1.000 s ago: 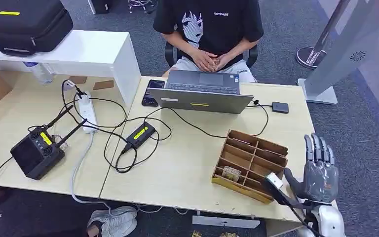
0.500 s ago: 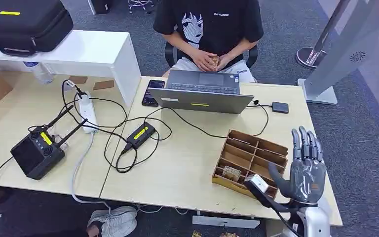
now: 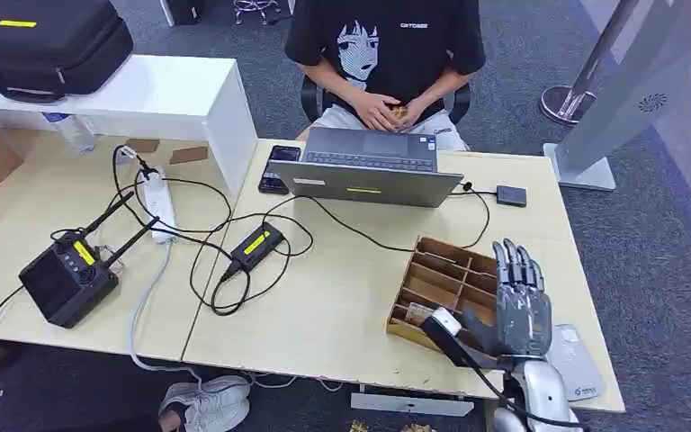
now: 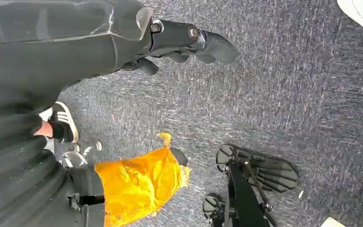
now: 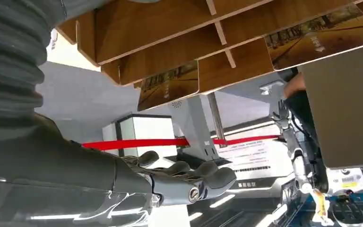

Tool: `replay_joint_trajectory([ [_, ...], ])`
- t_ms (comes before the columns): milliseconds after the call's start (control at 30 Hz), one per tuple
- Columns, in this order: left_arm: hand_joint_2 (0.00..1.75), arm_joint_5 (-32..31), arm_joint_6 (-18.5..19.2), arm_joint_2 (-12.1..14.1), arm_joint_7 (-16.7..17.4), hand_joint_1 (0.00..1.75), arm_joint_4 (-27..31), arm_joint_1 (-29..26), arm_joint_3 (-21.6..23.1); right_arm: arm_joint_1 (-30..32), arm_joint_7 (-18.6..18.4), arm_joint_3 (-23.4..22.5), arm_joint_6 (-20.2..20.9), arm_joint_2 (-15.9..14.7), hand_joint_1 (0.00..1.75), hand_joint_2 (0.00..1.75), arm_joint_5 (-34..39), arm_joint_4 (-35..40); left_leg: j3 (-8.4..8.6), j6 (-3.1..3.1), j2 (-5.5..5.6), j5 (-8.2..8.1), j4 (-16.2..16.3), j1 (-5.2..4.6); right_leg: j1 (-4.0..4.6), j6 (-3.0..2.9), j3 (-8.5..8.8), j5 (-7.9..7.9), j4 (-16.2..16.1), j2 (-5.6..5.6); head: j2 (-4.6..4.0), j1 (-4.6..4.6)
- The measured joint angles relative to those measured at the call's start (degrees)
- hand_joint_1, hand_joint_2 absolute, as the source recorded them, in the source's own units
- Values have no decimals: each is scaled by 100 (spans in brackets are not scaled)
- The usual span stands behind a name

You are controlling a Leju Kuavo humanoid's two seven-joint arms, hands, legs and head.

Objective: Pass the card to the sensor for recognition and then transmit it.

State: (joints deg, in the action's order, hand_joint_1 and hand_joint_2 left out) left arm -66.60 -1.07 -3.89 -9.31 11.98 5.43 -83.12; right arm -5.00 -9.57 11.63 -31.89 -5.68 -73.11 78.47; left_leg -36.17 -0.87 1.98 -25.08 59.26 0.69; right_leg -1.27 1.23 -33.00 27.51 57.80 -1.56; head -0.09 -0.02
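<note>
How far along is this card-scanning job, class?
Barely begun. Done: nothing; the printed card lies in the slotted wooden tray. In hand: the open right robot hand hangs over that tray, holding nothing. Left: grasp the card, present it to the flat grey sensor pad, then pass it on.

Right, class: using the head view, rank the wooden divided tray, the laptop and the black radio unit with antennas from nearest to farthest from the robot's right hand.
1. Wooden divided tray: directly at the right hand, at the table's near right edge.
2. Laptop: mid-table, at the far edge by the seated person.
3. Black radio unit with antennas: far across on the left table.
</note>
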Motion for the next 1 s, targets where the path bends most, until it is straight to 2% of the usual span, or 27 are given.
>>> replay_joint_trajectory([
  [67,175,-9,2,0,-20,0,0,1,0,-40,0,13,-7,-15,0,175,13,-59,0,0,0,0,0,0,0,0,-1,0,0,0,0,0],
  [233,175,-35,22,0,-33,0,0,0,0,-103,83,9,-311,-26,0,175,120,-208,0,0,0,0,0,0,0,0,-1,0,0,0,0,0],
  [267,175,-35,22,0,-33,0,0,0,0,-104,105,7,-372,-29,17,175,120,-221,0,0,0,0,0,0,0,0,-1,0,0,0,0,0],
  [333,175,-35,22,0,-33,0,0,0,0,-103,144,-9,-453,-29,17,175,131,-225,0,0,0,0,0,0,0,0,-1,0,0,0,0,0],
  [367,175,-33,22,0,-33,0,0,0,0,-103,157,-17,-483,-29,159,175,158,-225,0,0,-1,0,0,0,0,0,-1,0,0,0,0,0],
  [400,175,-33,22,0,-33,0,0,0,0,-102,171,-31,-496,-29,175,175,201,-225,0,0,-1,0,0,0,0,0,-1,0,0,0,0,0],
  [1000,175,-85,37,0,-31,0,0,0,0,-262,258,-264,-411,-29,175,175,477,-658,7,0,-2,0,0,1,0,0,3,0,0,-1,0,0],
])
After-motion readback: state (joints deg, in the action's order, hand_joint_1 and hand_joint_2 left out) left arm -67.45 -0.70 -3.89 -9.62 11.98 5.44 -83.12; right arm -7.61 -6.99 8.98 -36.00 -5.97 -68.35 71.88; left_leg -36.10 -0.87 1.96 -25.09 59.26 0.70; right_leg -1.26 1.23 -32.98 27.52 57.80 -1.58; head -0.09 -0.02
